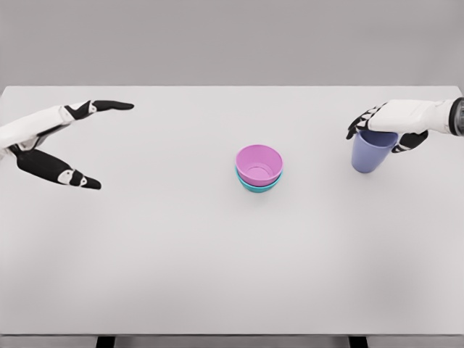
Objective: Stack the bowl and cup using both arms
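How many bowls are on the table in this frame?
2: a pink bowl at the table's centre, nested in a teal bowl of which only the lower rim shows. Another could be hidden underneath.

The table [217, 261] looks like a smooth, matt, pale grey-white board with no grain or pattern. The pink bowl [258, 164] and the teal bowl [258, 186] under it look like smooth plastic with a soft, low sheen. The lilac cup [371, 154] has the same plain, smooth plastic look. The left hand [61, 141] and right hand [388, 123] show hard white shells, faintly glossy, with black matt fingers [51, 168].
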